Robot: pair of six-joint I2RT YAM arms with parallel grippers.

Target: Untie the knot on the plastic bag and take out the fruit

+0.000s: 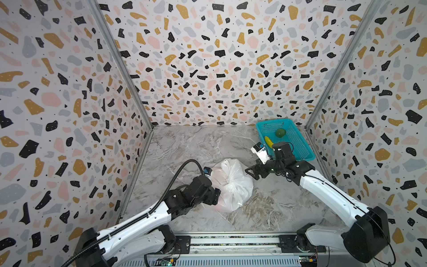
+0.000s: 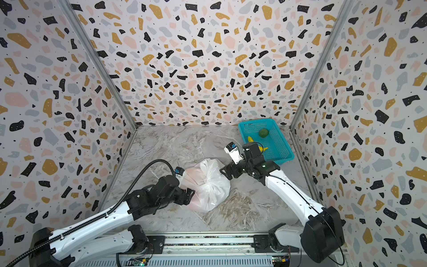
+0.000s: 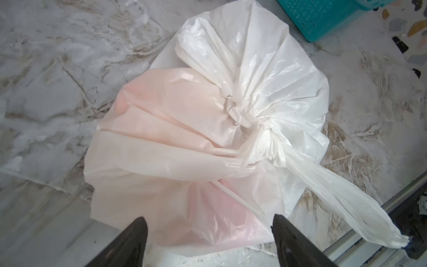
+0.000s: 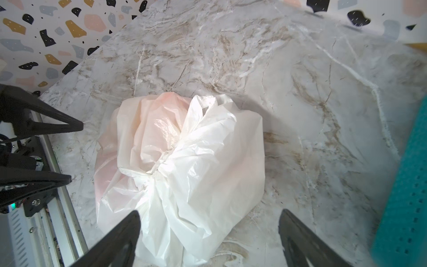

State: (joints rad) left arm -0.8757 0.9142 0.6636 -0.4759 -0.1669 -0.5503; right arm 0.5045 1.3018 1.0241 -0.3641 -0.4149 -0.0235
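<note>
Left gripper (image 3: 209, 219) gapes wide and empty beside the plastic bag (image 1: 233, 185) at the middle of the table (image 1: 184, 150). Right gripper (image 4: 209, 212) is equally spread and holds nothing. Wrist views show the knot (image 3: 240, 115) tied, 1 tail trailing. Only top views show inside the back-right-corner basket (image 1: 275, 121): banana (image 1: 268, 141), green ball (image 1: 280, 133).

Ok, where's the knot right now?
In both top views the knot sits on top of the plastic bag, mid-table, between the left gripper and right gripper.
</note>
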